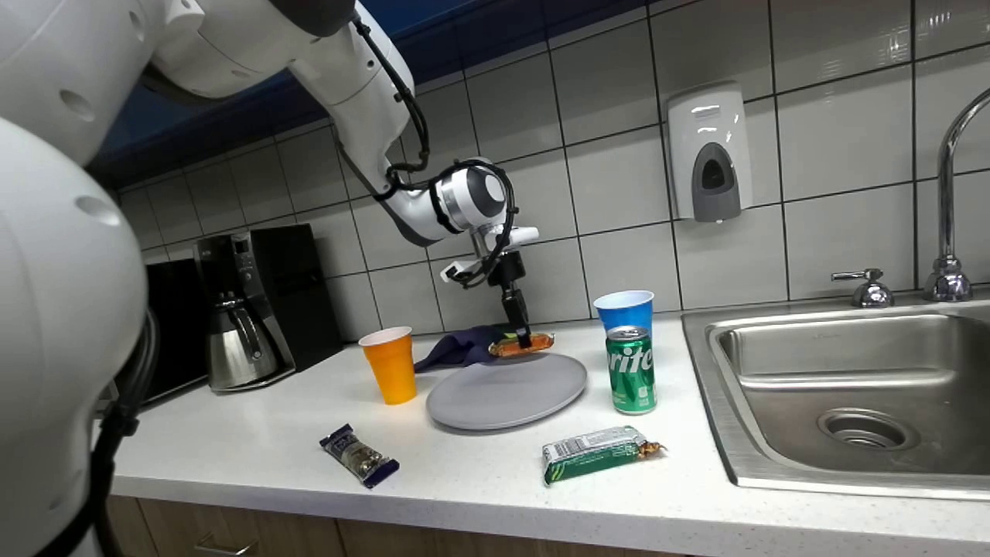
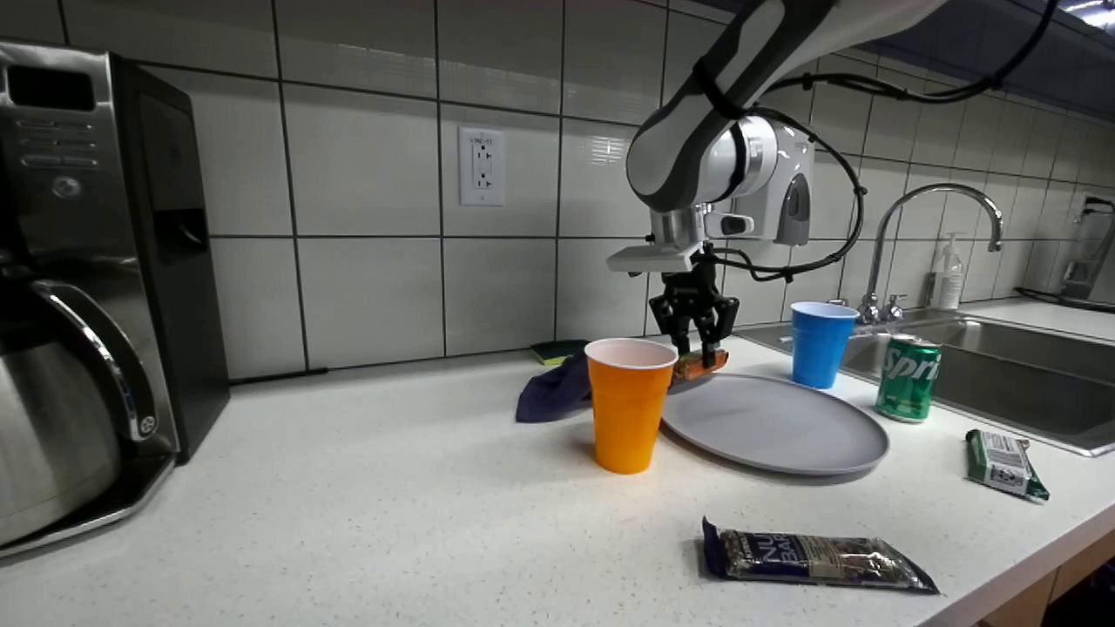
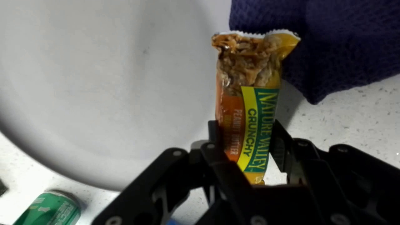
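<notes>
I'm looking down on a Nature Valley bar point(image 3: 251, 103), pinched in the black gripper point(image 3: 245, 132) with a jaw on each long side, toward the bar's lower end. Its print reads Crunchy and Peanut Butter. Left of the bar spreads a smooth grey plate point(image 3: 103, 87). To the upper right of the bar lies a dark purple cloth point(image 3: 331, 43); the bar's crimped end overlaps it, touching or not I can't say. Right of the bar there's speckled white counter point(image 3: 353, 122). A green can point(image 3: 51, 207) sits well apart from the bar, to its lower left, and below and left of the bar peeks a blue sliver point(image 3: 172, 222), too little to name.
</notes>
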